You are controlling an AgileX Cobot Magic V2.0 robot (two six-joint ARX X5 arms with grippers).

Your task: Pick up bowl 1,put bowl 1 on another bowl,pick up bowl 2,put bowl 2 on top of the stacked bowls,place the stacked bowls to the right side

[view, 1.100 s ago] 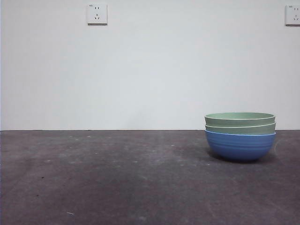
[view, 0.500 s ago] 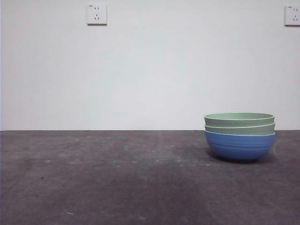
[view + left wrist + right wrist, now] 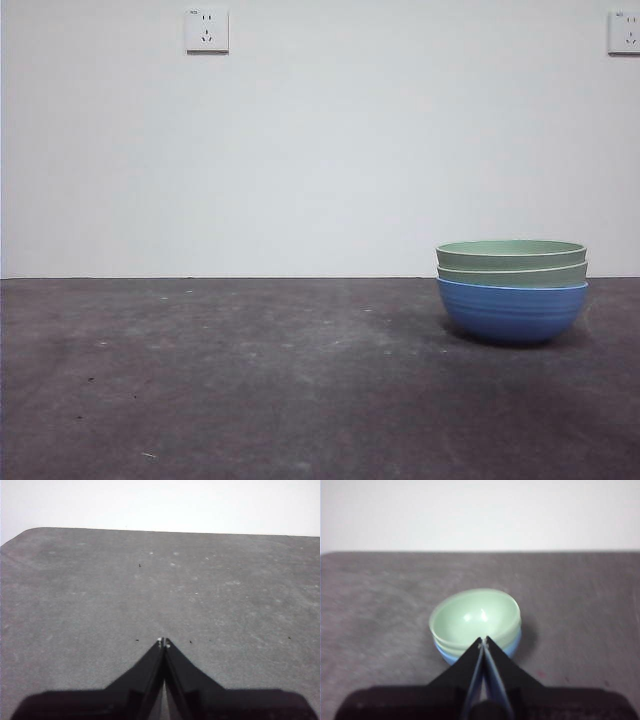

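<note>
**Three bowls stacked, both my grippers closed and holding nothing**

The stacked bowls (image 3: 511,290) sit nested on the dark grey table (image 3: 250,380): a round blue ribbed bowl (image 3: 511,311) at the bottom and two pale sage green bowls with light rims inside it, the upper green bowl (image 3: 511,251) showing its smooth hollow to my right wrist camera. The stack lies just ahead of my right gripper (image 3: 483,641), below its tips, apart from them; nothing stands between my fingers and the rim. My right jaws are pressed together tip to tip, gripping nothing.

My left gripper (image 3: 163,642) has its jaws closed tight as well, empty, with only bare speckled tabletop ahead of it, out to the table's far edge and rounded corner.

The front view shows neither of my arms. It shows what the wrist cameras miss: the ribbed blue wall side-on, the two green rims layered above it, a plain white wall behind, and two white wall sockets, one (image 3: 207,30) high on that wall and another (image 3: 625,32) at the picture's edge above the stack.
</note>
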